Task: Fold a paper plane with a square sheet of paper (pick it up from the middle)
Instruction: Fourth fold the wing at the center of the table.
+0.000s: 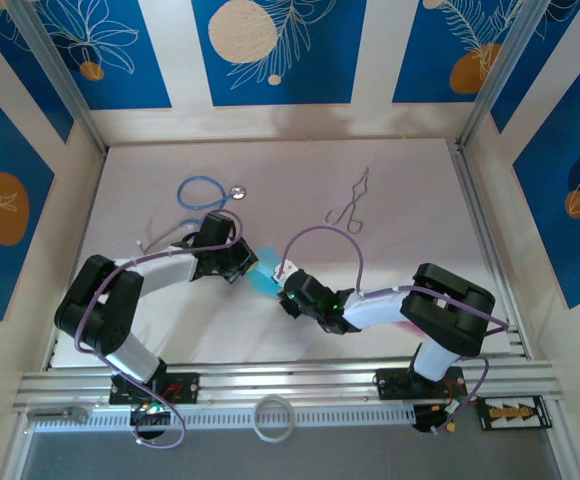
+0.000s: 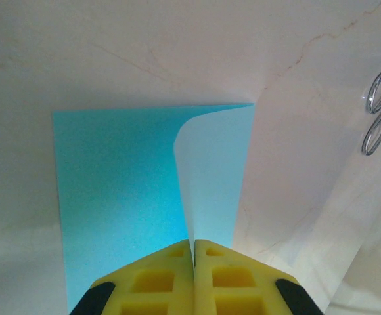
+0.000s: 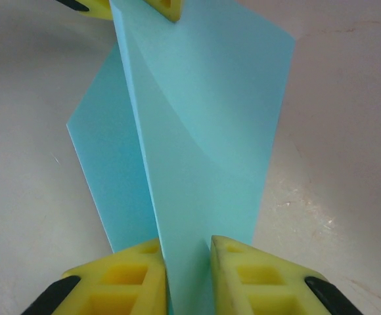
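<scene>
The left gripper (image 2: 194, 252) was clamped shut on the square sheet of paper (image 2: 118, 197). Its 2 yellow fingers (image 2: 154, 282) were pressed together, with the edge of a raised layer pinched between them. In the left wrist view the sheet stretched away ahead of those fingertips. 1 darker turquoise part lay flat on the white table (image 2: 144, 52) ahead and to the left of the fingers. 1 paler part stood up ahead and slightly right, its curled edge running back to the pinch. A pair of metal finger loops (image 2: 378, 115) lay on the table ahead and well to the right of this gripper, apart from the paper.

The right gripper (image 3: 187, 252) faced the left one with the sheet between the 2 of them. Its fingers (image 3: 121, 282) stood a little apart, and the paper ran down into the gap between them. Whether either pad pressed on it could not be told. In the right wrist view the sheet stood tilted up ahead of the fingertips. A crease ran from the gap toward the left gripper's yellow fingertips at the far top edge, with a paler face to its right and a darker one to its left.

In the top view the sheet was a small turquoise patch between both grippers. A blue-tubed stethoscope (image 1: 202, 193) lay beyond the left gripper, partly hidden behind it.
</scene>
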You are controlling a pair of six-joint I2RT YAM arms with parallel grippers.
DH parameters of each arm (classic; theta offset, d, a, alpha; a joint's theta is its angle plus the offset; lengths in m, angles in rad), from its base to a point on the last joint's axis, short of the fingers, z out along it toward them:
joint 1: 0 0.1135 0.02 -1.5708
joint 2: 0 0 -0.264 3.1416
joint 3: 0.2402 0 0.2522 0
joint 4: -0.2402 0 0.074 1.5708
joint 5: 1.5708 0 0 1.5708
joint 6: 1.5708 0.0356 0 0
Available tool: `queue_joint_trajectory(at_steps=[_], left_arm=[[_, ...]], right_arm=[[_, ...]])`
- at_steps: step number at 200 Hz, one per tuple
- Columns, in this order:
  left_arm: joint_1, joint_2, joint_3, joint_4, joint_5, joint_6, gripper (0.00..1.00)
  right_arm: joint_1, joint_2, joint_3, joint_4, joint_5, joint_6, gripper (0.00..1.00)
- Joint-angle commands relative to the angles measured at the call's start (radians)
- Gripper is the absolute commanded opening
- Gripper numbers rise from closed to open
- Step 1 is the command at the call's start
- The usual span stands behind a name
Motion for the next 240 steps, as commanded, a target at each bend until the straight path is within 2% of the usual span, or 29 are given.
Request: queue_joint_trajectory(at_steps=[1,100,213,240], left_arm=[[0.014,0.002,0.016,0.013,0.020,0.013,0.00],[0.017,0.004,0.011,0.021,0.022,0.008,0.00],[0.016,0.006,0.008,0.018,0.021,0.011,0.00],[0.016,0.004,0.006,0.018,0.020,0.010,0.00]], right_arm=[[-0.004,-0.024,-0.010,0.001,-0.002,-0.005,0.23],[-0.017,-0.043,-0.022,0.025,-0.073,-0.001,0.17],[-0.023,-0.050,0.004,0.007,-0.103,0.011,0.22],[-0.023,-0.052,0.005,-0.013,-0.101,0.017,0.19]])
